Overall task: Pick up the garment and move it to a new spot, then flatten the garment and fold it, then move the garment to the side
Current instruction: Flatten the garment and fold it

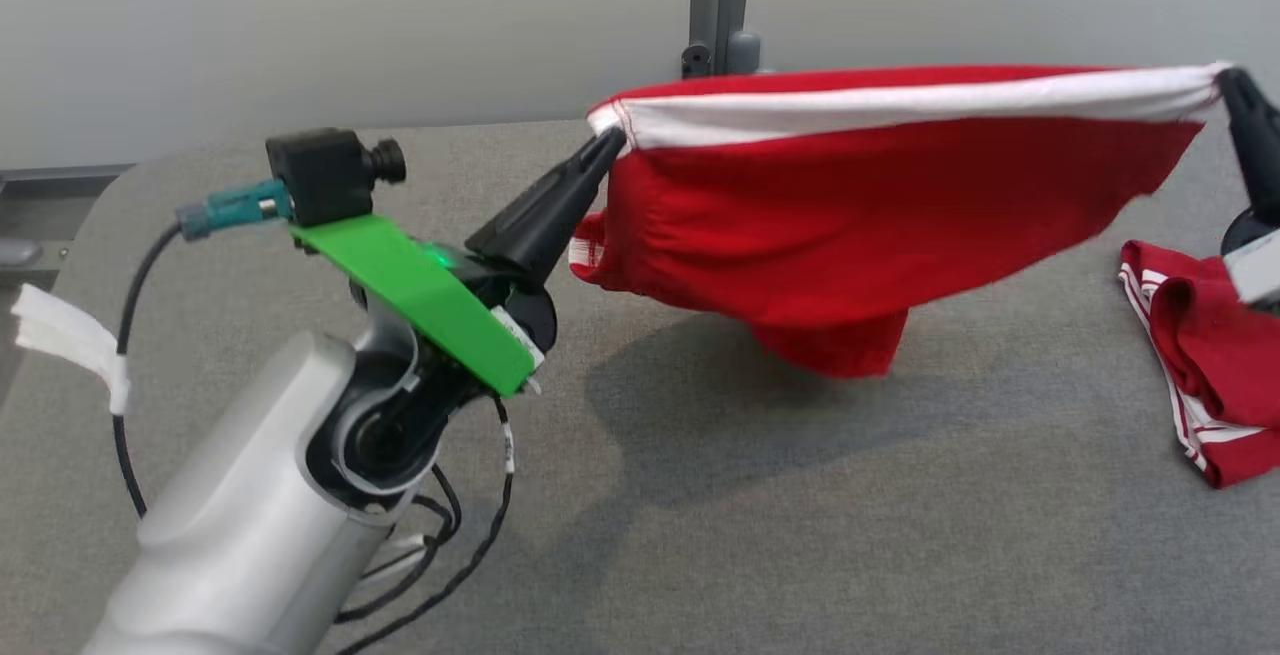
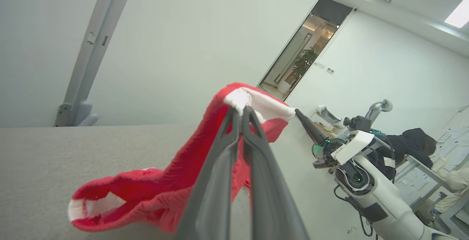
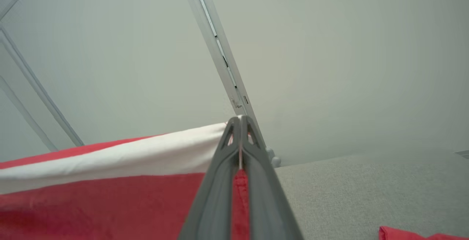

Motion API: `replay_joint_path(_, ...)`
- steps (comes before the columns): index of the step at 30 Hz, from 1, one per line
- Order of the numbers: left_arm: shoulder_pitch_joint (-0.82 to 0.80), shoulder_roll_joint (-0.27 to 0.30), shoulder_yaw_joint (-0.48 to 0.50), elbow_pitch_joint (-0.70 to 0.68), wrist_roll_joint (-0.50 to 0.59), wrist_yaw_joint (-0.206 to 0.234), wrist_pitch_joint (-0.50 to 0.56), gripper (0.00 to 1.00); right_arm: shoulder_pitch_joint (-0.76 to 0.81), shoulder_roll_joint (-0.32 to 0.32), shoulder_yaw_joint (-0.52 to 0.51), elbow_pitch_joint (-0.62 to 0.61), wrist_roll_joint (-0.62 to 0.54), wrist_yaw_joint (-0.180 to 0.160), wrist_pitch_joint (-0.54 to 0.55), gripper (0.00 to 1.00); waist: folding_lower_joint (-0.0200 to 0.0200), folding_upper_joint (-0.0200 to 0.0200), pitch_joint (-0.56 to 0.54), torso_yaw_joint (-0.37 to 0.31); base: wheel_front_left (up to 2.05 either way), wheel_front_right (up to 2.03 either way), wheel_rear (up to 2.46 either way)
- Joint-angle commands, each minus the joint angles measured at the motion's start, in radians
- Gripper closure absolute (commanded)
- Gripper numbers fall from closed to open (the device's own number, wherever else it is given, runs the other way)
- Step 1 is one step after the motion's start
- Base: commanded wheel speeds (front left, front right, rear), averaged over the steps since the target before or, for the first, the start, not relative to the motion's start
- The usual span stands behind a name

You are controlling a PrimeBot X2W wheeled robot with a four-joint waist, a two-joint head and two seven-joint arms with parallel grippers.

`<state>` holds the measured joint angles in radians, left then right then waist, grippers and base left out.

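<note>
Left gripper (image 1: 612, 143) and right gripper (image 1: 1226, 80) are both closed on the red garment (image 1: 850, 225).
Each one pinches one end of its white band (image 1: 900, 105), so the garment hangs stretched between them over the grey table (image 1: 800, 535). Another red cloth (image 1: 1210, 355) lies on the table, below the right gripper.
</note>
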<state>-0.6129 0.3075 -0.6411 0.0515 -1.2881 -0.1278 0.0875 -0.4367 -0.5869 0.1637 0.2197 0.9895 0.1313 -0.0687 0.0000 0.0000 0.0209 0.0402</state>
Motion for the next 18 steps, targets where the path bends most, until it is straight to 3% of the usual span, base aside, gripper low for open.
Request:
replay_joint_path(1,-0.05,0.02,0.003,-0.014,-0.03,-0.005,0.016,1.0,-0.04,-0.026,-0.016,-0.018,0.038,-0.001,0.037,1.0,0.0,0.0,-0.029,-0.017,0.0,0.0,0.0)
replay_joint_path(8,-0.225,0.035,0.018,-0.028,-0.122,-0.005,0.097,1.0,-0.188,-0.073,-0.061,-0.096,0.127,-0.001,0.151,1.0,0.0,0.0,-0.035,-0.034,0.0,0.0,0.0)
replay_joint_path(18,-0.389,0.026,0.004,0.069,-0.144,-0.005,0.158,1.0,-0.36,-0.038,-0.036,-0.028,0.071,-0.001,0.229,1.0,0.0,0.0,0.047,-0.078,0.0,0.0,0.0)
